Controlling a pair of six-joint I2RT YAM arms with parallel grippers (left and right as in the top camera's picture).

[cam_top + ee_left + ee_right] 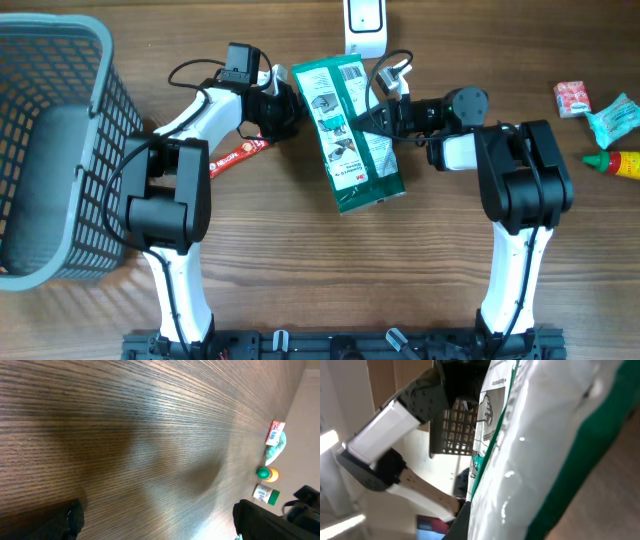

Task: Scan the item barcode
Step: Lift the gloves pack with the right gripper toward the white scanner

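The packet [350, 135], green and white, sits mid-table on my overhead view. It runs lengthwise away from me, with its top end just below the white scanner [363, 25] at the far edge. I can see a barcode [350, 72] printed near that top end, facing up at the camera. The right gripper [375, 120] is pinching the packet by its right edge. On the right wrist camera the glossy wrapper fills most of the right half of the frame, too close to read.

The left gripper [285, 108] is just beside the packet's left edge with nothing in it. On its wrist camera the two fingers [70, 520] stand spread wide at the bottom corners, with only bare wooden table [150, 435] between them.

A red tube [238, 157] lies under the left arm. A grey basket [60, 60] takes up the far left. Well apart on the right are a small red-and-white pack [572, 98], a teal wrapper [612, 118] and a yellow bottle with a green cap [612, 162].
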